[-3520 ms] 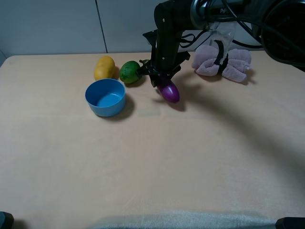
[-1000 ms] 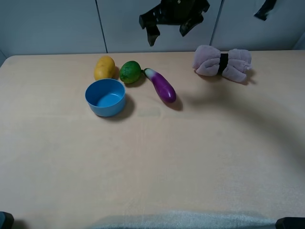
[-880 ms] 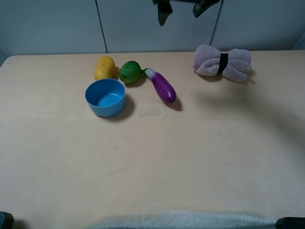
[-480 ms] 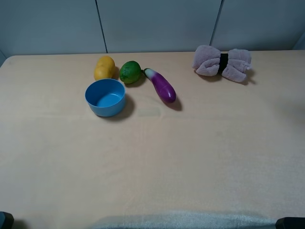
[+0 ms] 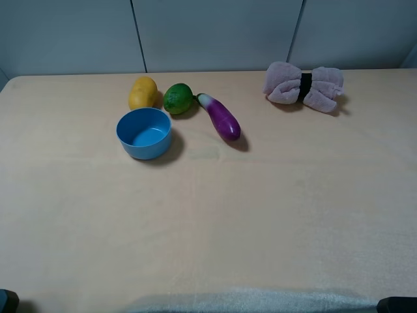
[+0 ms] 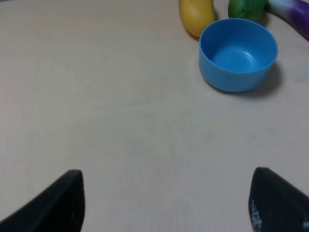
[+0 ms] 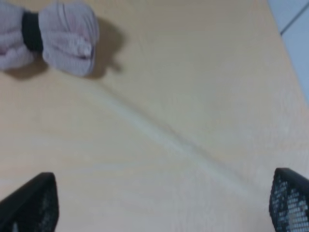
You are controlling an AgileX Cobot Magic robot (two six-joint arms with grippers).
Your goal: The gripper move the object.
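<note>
The purple eggplant (image 5: 222, 118) lies free on the table, its white and green tip beside the lime (image 5: 177, 98). A slice of it shows in the left wrist view (image 6: 295, 13). No gripper shows in the high view. In the left wrist view my left gripper (image 6: 166, 203) hangs over bare table, its two black fingers (image 6: 55, 203) wide apart and empty, well short of the blue bowl (image 6: 238, 54). In the right wrist view my right gripper (image 7: 159, 200) is open and empty over bare table, away from the eggplant.
A yellow lemon (image 5: 143, 92) sits left of the lime, with the blue bowl (image 5: 144, 132) just in front. A rolled pink cloth with a black band (image 5: 303, 85) lies at the back right, also in the right wrist view (image 7: 46, 36). The table edge (image 7: 285, 38) is near.
The right arm, which stood over the eggplant, has let it go, risen and left the high view. The eggplant stays where it was set, beside the lime.
</note>
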